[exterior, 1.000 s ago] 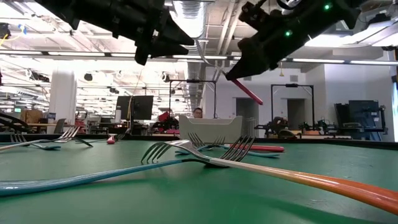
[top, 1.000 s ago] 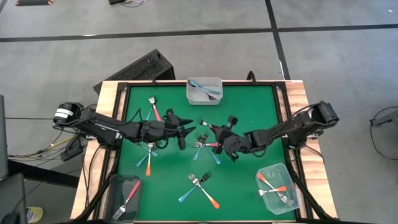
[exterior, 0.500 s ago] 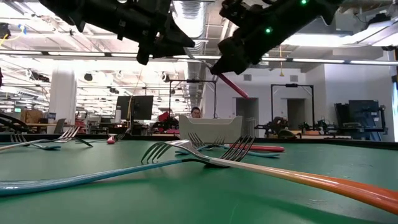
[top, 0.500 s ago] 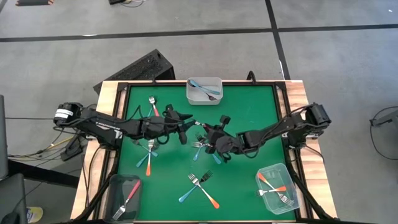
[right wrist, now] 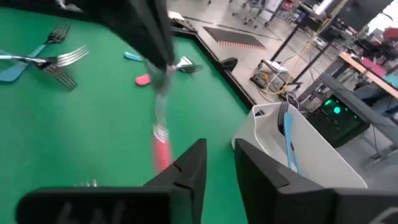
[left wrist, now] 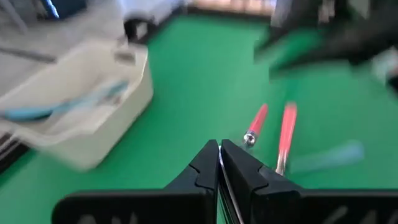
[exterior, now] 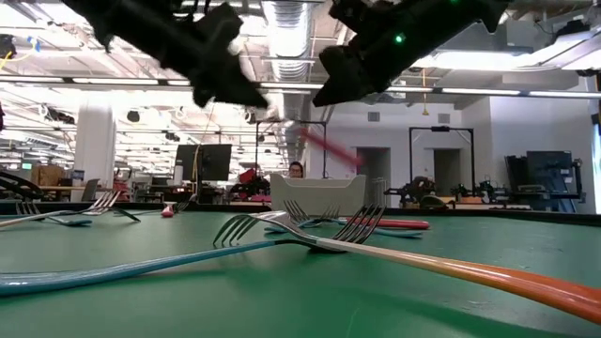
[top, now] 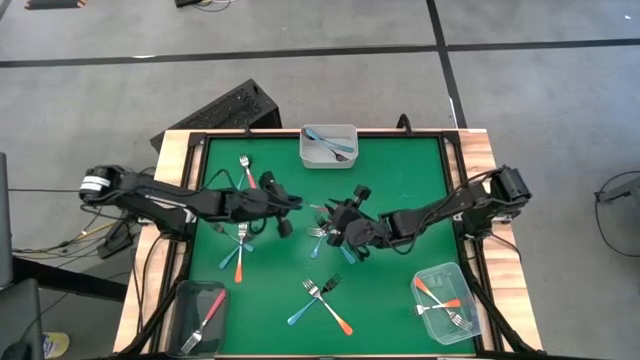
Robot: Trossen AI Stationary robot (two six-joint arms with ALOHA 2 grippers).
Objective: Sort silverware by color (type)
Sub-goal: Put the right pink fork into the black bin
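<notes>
A pink-red fork (right wrist: 160, 146) hangs in the air over the middle of the green mat, with my left gripper (top: 297, 203) (left wrist: 219, 149) shut on it. My right gripper (top: 326, 212) (right wrist: 219, 144) faces it from the right, open; the fork's handle is beside its fingers, not between them. More forks lie on the mat: a blue and pink-red heap (top: 325, 237) under the grippers, a crossed blue and orange pair (top: 322, 300), and others at the left (top: 240, 250). My left gripper pinches the fork's silver metal end (right wrist: 163, 78) between its two shut fingers, coming slanting down from the table's left. The pink-red handle (exterior: 329, 152) runs on down and away toward my right gripper, clear of the mat.
A white tub (top: 329, 146) with blue forks stands at the far edge. A clear container (top: 198, 315) with a pink-red fork is at the near left. Another (top: 447, 303) with orange forks is at the near right. A raised black frame (top: 200, 150) borders the mat.
My right gripper has carried the pink-red fork toward the table's left, up to my left gripper. My left gripper's fingers stood apart and have shut on the fork. The fork has come away from my right gripper's tips and now slants lower.
</notes>
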